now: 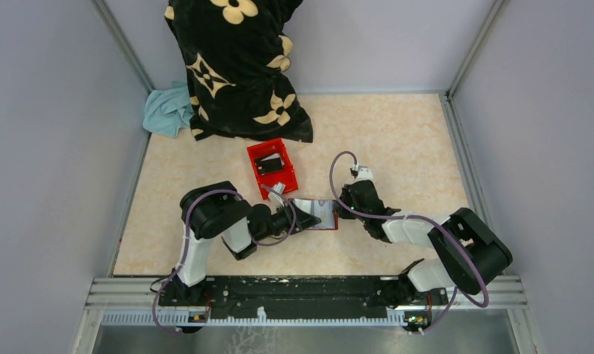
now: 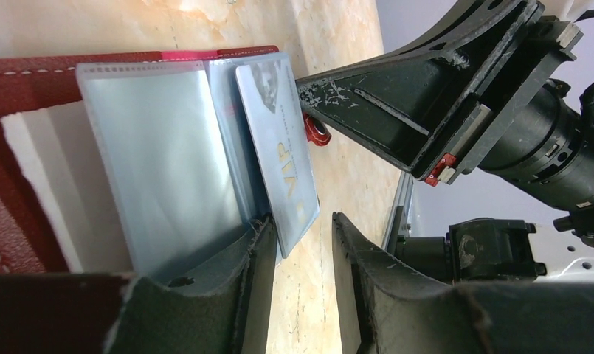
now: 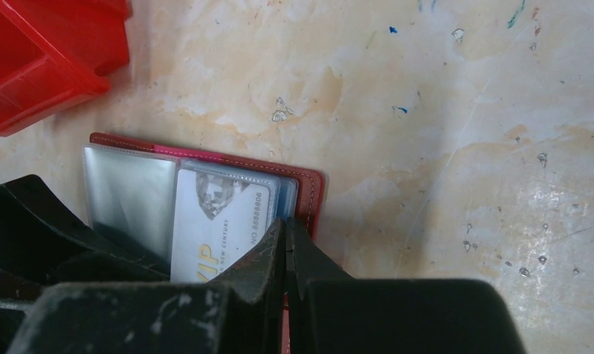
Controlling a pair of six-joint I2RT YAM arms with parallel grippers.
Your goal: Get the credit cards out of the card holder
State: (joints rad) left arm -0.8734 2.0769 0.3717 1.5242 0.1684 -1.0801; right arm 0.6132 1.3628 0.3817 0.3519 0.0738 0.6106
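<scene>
- Red box (image 1: pixel 272 167) stands just behind and left of the card holder (image 1: pixel 317 214), crowding the far side.
- Table (image 1: pixel 415 147) to the right looks open, probably passable.
- Floral bag (image 1: pixel 238 66) fills the back-left.

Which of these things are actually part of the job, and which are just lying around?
Part of the job:
- card holder, lying open
- VIP credit card, not yet out of the holder

Just lying about:
- red plastic box
- black flowered cloth
- teal cloth

Card (image 3: pixel 218 221) in card holder (image 3: pixel 312 193); box (image 1: pixel 286 179) behind.
</scene>
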